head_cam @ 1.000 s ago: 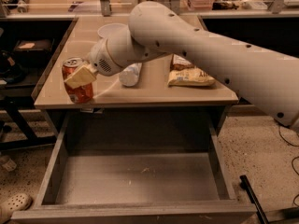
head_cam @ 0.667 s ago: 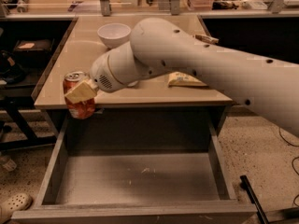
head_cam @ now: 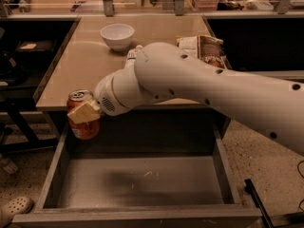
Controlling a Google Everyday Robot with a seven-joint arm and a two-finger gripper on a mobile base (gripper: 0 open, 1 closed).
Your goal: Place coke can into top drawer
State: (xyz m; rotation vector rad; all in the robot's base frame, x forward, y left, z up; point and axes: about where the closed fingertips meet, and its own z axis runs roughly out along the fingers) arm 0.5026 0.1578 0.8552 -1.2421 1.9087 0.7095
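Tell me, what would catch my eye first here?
A big white arm reaches in from the right, its pincer clamped on a red can at the table's front left edge, above the open grey drawer. Farther back, a white bowl sits on the table.

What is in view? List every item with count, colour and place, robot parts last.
red-orange metal coke can: one, red-orange, silver top, held off the table's front-left edge, over the drawer's back-left corner.
wide shallow grey top drawer: one, grey, open below the table.
flat tan table: one, tan, centre.
round white bowl: one, white, tabletop rear.
white plastic bottle: one, white, mostly hidden behind the arm.
printed snack bag: one, brown-white, tabletop right.
pale sandal: one, floor, bottom left.
white robot arm: one, entering from the right.
pincer: one, tan, shut on the can.
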